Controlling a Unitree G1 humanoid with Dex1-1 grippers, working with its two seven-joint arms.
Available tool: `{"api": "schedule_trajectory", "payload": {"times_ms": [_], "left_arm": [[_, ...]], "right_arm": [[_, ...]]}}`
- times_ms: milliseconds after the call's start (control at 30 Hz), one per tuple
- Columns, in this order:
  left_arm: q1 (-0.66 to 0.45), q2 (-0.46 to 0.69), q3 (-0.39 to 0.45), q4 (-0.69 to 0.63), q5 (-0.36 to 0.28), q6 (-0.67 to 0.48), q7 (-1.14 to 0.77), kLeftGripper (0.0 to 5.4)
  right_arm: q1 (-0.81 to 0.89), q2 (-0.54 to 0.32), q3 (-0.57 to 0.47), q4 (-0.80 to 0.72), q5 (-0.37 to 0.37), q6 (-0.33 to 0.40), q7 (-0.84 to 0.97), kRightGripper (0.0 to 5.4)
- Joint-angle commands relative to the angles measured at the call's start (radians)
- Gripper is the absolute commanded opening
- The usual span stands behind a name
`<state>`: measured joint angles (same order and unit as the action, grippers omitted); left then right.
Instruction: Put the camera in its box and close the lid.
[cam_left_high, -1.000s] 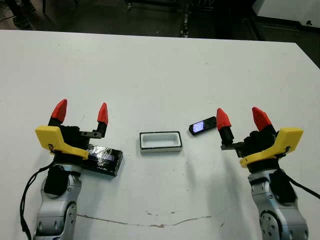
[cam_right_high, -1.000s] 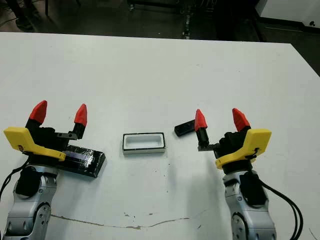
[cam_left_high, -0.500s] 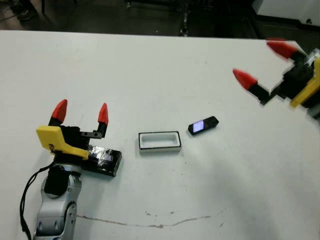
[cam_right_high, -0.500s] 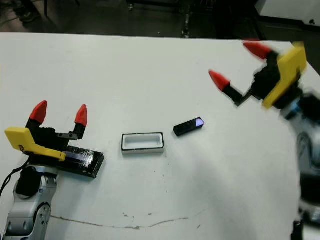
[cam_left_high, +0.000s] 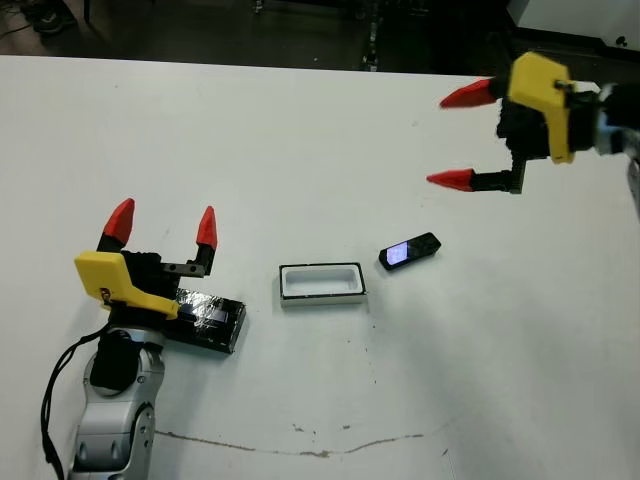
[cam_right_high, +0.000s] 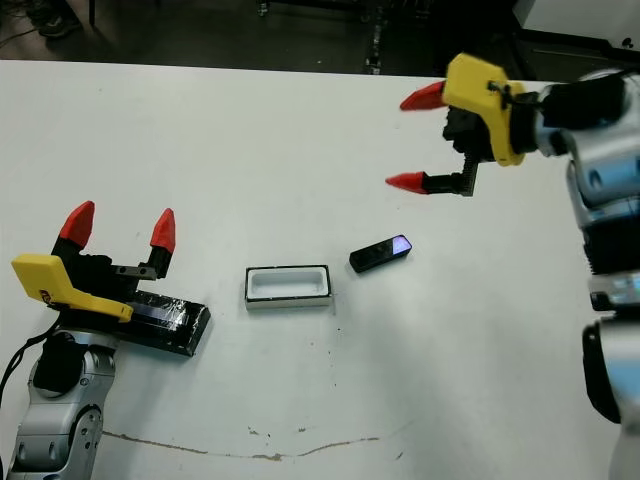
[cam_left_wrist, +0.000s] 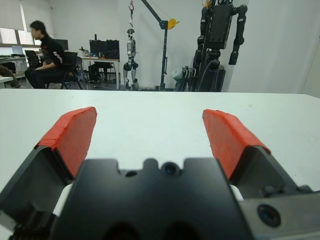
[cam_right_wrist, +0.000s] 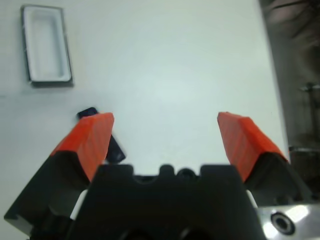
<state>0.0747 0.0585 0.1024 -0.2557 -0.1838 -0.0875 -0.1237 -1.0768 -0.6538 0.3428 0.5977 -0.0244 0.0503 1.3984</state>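
Note:
The camera (cam_left_high: 408, 251), a small black oblong with a glowing bluish screen, lies on the table just right of the box (cam_left_high: 321, 284), a white-lined tray with pale sides and a black rim. The glossy black lid (cam_left_high: 208, 320) lies flat at the left, under my left gripper (cam_left_high: 163, 224), which stands open above it with nothing held. My right gripper (cam_left_high: 460, 136) hangs open high above the table, beyond and to the right of the camera, its fingers pointing left. In the right wrist view the box (cam_right_wrist: 46, 45) and part of the camera (cam_right_wrist: 115, 148) show behind one finger.
The white table (cam_left_high: 300, 140) stretches wide around the three objects. A thin brown crack line (cam_left_high: 300, 440) marks the near part. Beyond the far edge is dark floor with equipment. A seated person (cam_left_wrist: 42, 55) shows far off in the left wrist view.
My right arm has swung from the far right edge inward and turned, so its open fingers now point left above the table. The left arm, lid, box and camera stay put.

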Motion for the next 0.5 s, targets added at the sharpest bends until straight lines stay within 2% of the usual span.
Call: {"api": "schedule_trajectory", "payload": {"times_ms": [33,200,333,500], "left_arm": [[0.001,-0.002,0.001,0.004,0.008,0.006,0.011,5.40],[-0.001,-0.004,0.001,0.001,0.009,0.011,0.020,5.40],[-0.001,-0.001,-0.002,0.003,0.024,0.007,0.027,5.40],[0.002,-0.008,-0.003,-0.004,0.029,0.020,0.040,5.40]], "right_arm": [[-0.055,0.037,0.048,0.101,-0.055,-0.044,0.060,5.38],[-0.119,0.087,0.116,0.227,-0.122,-0.183,0.194,5.38],[-0.154,0.111,0.206,0.291,-0.152,-0.310,0.216,5.38],[-0.172,0.144,0.276,0.335,-0.166,-0.347,0.216,5.38]]}}
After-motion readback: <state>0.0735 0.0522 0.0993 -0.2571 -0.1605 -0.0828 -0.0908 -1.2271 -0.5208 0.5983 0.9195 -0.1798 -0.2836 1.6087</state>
